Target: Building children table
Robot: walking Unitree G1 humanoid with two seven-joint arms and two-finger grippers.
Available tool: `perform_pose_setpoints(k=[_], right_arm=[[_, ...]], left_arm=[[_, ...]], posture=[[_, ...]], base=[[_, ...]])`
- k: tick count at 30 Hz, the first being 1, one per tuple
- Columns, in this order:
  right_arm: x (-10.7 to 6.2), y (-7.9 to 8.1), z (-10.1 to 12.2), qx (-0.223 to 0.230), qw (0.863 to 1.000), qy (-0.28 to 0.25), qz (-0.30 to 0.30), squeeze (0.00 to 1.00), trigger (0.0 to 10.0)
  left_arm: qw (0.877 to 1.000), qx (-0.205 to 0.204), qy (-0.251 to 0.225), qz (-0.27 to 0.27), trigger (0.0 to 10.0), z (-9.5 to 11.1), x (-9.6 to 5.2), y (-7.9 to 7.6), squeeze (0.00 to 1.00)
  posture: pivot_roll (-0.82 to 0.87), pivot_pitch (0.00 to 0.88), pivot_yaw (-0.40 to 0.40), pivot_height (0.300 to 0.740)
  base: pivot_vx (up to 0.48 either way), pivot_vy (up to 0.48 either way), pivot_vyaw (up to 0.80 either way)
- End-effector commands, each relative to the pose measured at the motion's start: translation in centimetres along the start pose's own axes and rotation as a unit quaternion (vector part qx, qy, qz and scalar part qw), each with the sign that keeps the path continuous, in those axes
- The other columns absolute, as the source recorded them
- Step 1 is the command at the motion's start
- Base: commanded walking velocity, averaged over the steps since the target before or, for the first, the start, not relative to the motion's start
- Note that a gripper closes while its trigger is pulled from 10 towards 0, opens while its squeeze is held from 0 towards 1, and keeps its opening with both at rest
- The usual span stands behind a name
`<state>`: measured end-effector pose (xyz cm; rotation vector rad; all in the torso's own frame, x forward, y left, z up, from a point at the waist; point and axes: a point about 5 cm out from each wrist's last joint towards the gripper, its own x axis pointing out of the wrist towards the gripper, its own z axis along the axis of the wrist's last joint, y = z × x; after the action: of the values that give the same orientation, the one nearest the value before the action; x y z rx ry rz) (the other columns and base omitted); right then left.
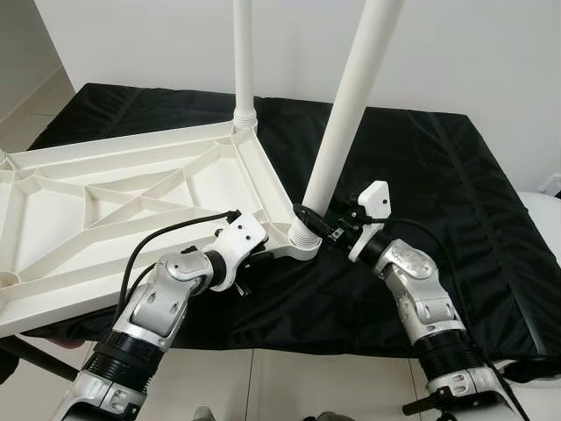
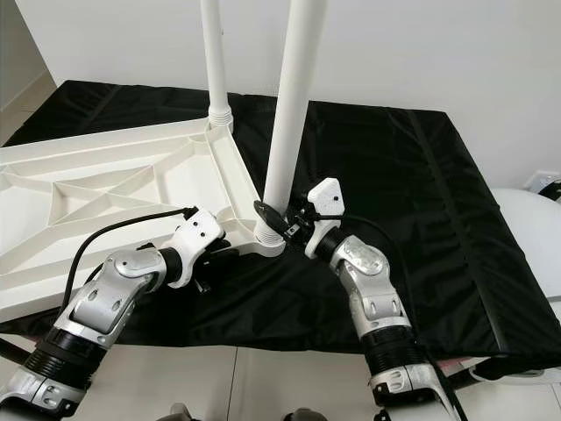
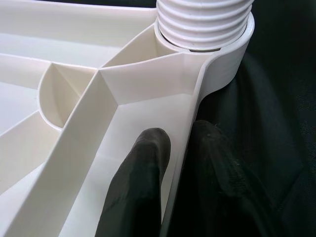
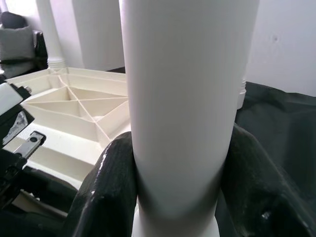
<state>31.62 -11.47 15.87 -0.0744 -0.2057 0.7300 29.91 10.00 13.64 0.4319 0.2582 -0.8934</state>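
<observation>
White tabletop [image 1: 105,202] lies upside down on black cloth [image 1: 438,175]. I see my left gripper [image 1: 254,254] with jaws pinching its rim beside the corner socket. Right gripper [image 1: 316,224] jaws clamp the near leg [image 1: 346,114] just above that socket.

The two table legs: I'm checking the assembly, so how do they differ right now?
The near leg leans to the robot's right, while the far leg stands upright. The right gripper clamps the near leg just above its threaded base; nothing holds the far leg. The near leg looks thicker, perhaps only from closeness. Both are white tubes in corner sockets of the upturned tabletop.
</observation>
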Motion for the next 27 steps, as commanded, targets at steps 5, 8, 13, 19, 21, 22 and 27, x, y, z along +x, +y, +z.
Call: perform_pose_setpoints(k=[5, 8, 13, 19, 21, 22, 27], right_arm=[[-1.4, 0.4, -3.6, 0.040, 0.994, 0.092, -0.042, 0.00, 10.0], [-1.4, 0.4, -3.6, 0.040, 0.993, 0.093, -0.060, 0.00, 10.0], [-1.4, 0.5, -3.4, 0.042, 0.991, 0.088, -0.088, 0.00, 10.0], [-1.3, 0.9, -3.1, 0.036, 0.990, 0.084, -0.106, 0.00, 10.0], [-1.3, 1.1, -3.1, 0.040, 0.990, 0.085, -0.108, 0.00, 10.0], [-1.3, 1.1, -3.1, 0.040, 0.990, 0.085, -0.108, 0.00, 10.0], [-1.2, 1.5, -3.1, 0.042, 0.989, 0.089, -0.108, 0.00, 10.0]], left_arm=[[0.997, 0.042, -0.070, 0.000, 10.0, 3.4, -0.5, 0.0, 0.00], [0.997, 0.044, -0.070, 0.000, 10.0, 3.5, -0.5, 0.0, 0.00], [0.997, 0.044, -0.071, -0.001, 10.0, 3.6, -0.5, 0.0, 0.00], [0.997, 0.043, -0.071, 0.000, 10.0, 3.7, -0.5, 0.0, 0.00], [0.996, 0.043, -0.072, 0.000, 10.0, 3.7, -0.5, 0.0, 0.00], [0.996, 0.043, -0.072, 0.000, 10.0, 3.7, -0.5, 0.0, 0.00], [0.996, 0.043, -0.074, 0.001, 10.0, 3.8, -0.4, 0.0, 0.00]], posture=[[-0.04, 0.047, -0.024, 0.740], [-0.04, 0.048, -0.024, 0.740], [-0.04, 0.052, -0.023, 0.740], [-0.04, 0.054, -0.023, 0.740], [-0.04, 0.054, -0.024, 0.740], [-0.04, 0.054, -0.024, 0.740], [-0.04, 0.053, -0.025, 0.740]], base=[[0.000, 0.000, 0.00], [0.000, 0.000, 0.00], [0.000, 0.000, 0.00], [0.000, 0.000, 0.00], [0.000, 0.000, 0.00], [0.000, 0.000, 0.00], [0.000, 0.000, 0.00]])
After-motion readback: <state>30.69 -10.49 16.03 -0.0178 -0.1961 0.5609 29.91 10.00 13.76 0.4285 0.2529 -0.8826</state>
